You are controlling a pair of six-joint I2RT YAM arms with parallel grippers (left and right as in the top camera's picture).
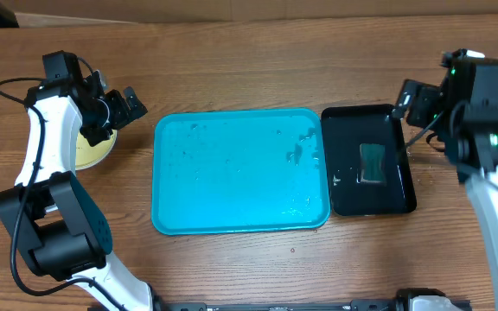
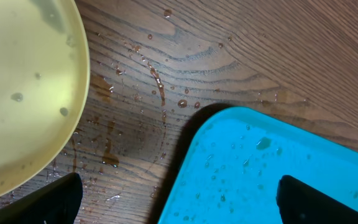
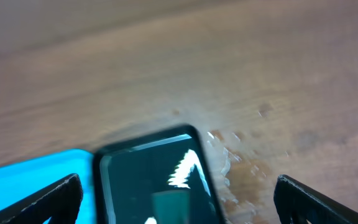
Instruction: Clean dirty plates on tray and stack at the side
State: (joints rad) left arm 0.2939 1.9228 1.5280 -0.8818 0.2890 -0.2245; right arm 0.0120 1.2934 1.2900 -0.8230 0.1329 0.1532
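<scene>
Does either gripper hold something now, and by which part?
Nothing is held. Both stand open and empty: the left gripper near the round yellow-green plastic plate, the right gripper near the glossy black tray.

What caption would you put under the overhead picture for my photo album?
Open left gripper near a yellow-green plate, open right gripper by a black tray, wet turquoise tray between them.

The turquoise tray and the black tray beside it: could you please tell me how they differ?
The turquoise tray is plainly larger than the black tray. The turquoise tray carries only water droplets; the black tray holds a small greenish pad. The black tray looks glossy, the turquoise tray less so. Both are rounded rectangles with raised rims, flat on the wooden table.
</scene>
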